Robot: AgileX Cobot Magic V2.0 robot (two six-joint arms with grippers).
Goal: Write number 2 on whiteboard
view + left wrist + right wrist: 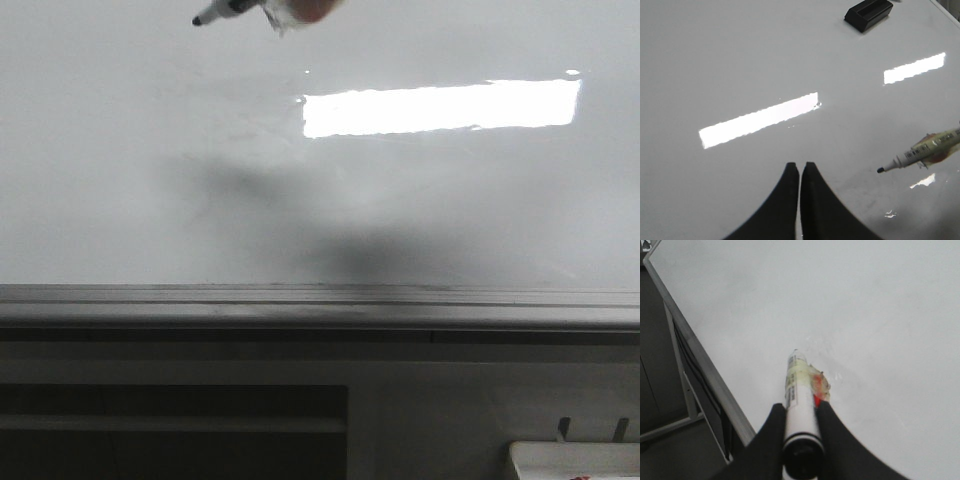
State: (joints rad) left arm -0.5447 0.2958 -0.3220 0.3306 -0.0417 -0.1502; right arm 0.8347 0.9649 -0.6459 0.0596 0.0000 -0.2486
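Observation:
The whiteboard [150,120] fills the front view, glossy white with faint grey smudges. No number 2 shows on it in any view. My right gripper [800,407] is shut on a white marker [799,390] with a label and a red patch on its barrel. The marker [225,12] pokes in at the top of the front view, dark tip pointing left. From the left wrist view the marker [920,152] hangs over the board, and its tip seems clear of the surface. My left gripper [800,166] is shut with nothing in it, above bare board.
A grey metal ledge [320,300] runs along the board's lower edge, and the board's metal frame [700,365] borders a dark drop beside it. A black block [868,12] rests on the board farther off. A small white tray [575,460] sits at the lower right.

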